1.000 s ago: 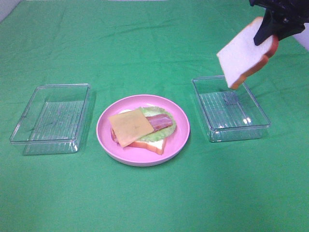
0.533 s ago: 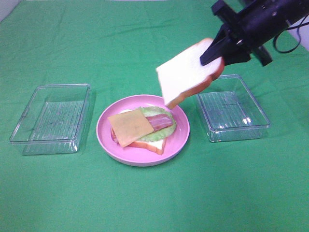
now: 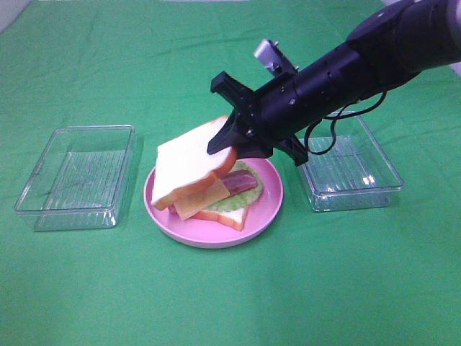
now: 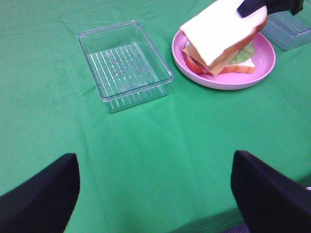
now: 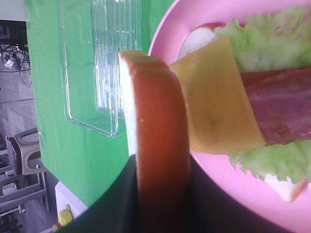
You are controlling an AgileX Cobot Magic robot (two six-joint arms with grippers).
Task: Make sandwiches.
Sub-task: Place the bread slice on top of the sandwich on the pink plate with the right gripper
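A round pink plate (image 3: 266,209) holds a stack: a bottom bread slice (image 3: 229,215), pale green lettuce (image 3: 232,201), a reddish-brown bacon strip (image 3: 240,182) and a yellow cheese square (image 3: 196,200). My right gripper (image 3: 229,135) is shut on the crust edge of a second white bread slice (image 3: 186,167) and holds it tilted just above the stack, over the cheese. The right wrist view shows the slice's crust (image 5: 160,160) edge-on between the jaws, with cheese (image 5: 218,102) and bacon (image 5: 282,104) below. My left gripper's fingers (image 4: 39,196) are wide apart and empty, far from the plate (image 4: 252,75).
A clear plastic tray (image 3: 75,176) lies left of the plate and another (image 3: 346,162) lies right of it, under my right arm. Both are empty. Green cloth (image 3: 216,295) covers the table.
My right gripper carried the bread slice from above the right tray leftward and down to just over the stack on the plate.
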